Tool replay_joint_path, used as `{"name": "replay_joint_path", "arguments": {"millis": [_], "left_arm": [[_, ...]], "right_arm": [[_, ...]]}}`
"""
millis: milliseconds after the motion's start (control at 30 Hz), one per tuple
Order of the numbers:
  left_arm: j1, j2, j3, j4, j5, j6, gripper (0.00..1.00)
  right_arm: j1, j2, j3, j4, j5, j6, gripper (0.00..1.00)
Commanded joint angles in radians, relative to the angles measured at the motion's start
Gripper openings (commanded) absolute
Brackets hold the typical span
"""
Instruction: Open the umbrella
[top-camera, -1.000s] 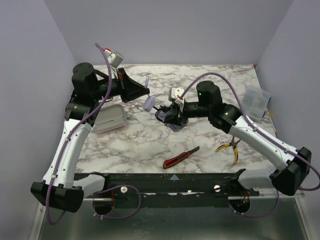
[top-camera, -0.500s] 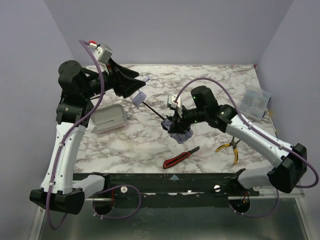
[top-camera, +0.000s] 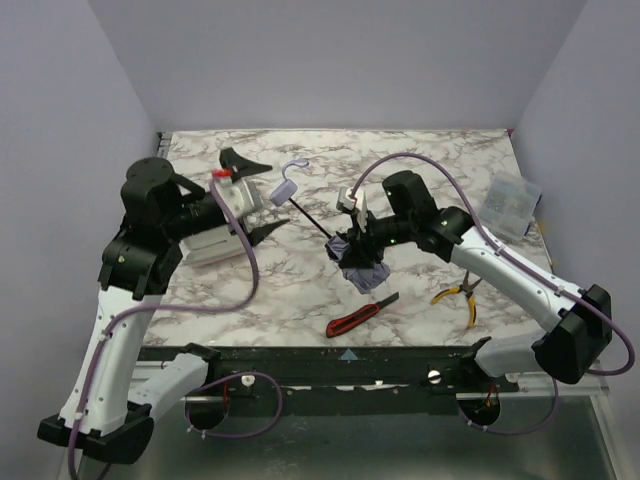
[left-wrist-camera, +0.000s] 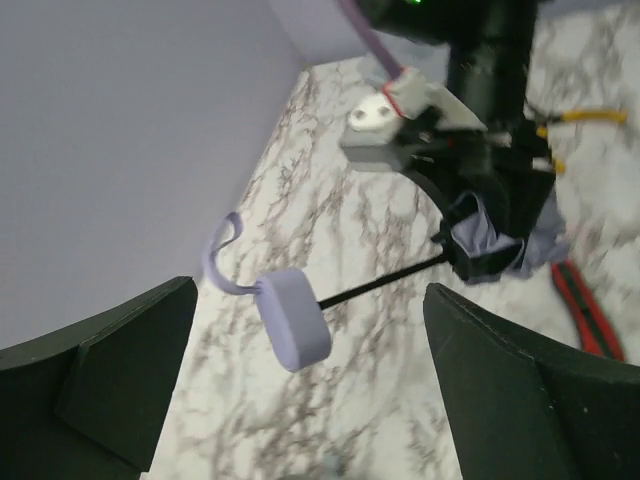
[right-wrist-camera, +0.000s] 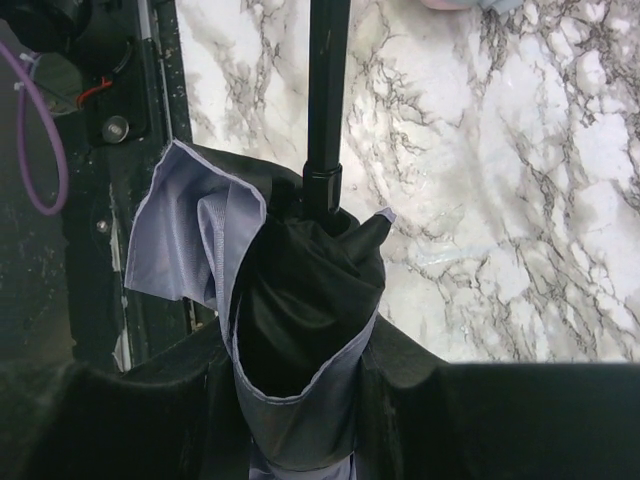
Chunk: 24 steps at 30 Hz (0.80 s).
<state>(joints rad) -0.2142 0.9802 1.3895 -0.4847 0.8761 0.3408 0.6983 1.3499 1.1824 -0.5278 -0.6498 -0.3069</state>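
Observation:
The umbrella's folded canopy (top-camera: 364, 268), pale lavender outside and black inside, is pinched in my right gripper (top-camera: 355, 250) above the middle of the table. Its thin black shaft (top-camera: 315, 220) runs back-left to the lavender block handle (top-camera: 283, 190) with its wrist cord (top-camera: 293, 165). My left gripper (top-camera: 274, 196) stands wide open around the handle. In the left wrist view the handle (left-wrist-camera: 296, 318) floats between the fingers (left-wrist-camera: 130, 350) and touches neither. In the right wrist view the right gripper (right-wrist-camera: 300, 400) is shut on the canopy fabric (right-wrist-camera: 290, 330), and the shaft (right-wrist-camera: 327, 90) rises out of it.
A red-and-black utility knife (top-camera: 360, 316) lies near the front edge and yellow-handled pliers (top-camera: 457, 295) to its right. A grey case (top-camera: 212, 243) sits partly under my left arm. A clear plastic box (top-camera: 510, 205) stands at the right edge.
My left gripper pulled the handle left, lengthening the shaft, then opened wide and let it go. My right gripper kept its hold on the canopy and shifted slightly forward.

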Motion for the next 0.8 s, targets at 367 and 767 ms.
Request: {"name": "replay_joint_path", "arguments": {"millis": [367,767], "left_arm": [[-0.468,-0.071,-0.234,-0.221,-0.674,1.294,0.87],[-0.491,0.034,-0.347,-0.048,-0.945,1.375,0.52]], "right_arm": [[-0.004,0.134,0.155,-0.197,-0.124,-0.072,0.0],[-0.003,0.182,0.222,-0.317,-0.063,-0.155,0.0]]}}
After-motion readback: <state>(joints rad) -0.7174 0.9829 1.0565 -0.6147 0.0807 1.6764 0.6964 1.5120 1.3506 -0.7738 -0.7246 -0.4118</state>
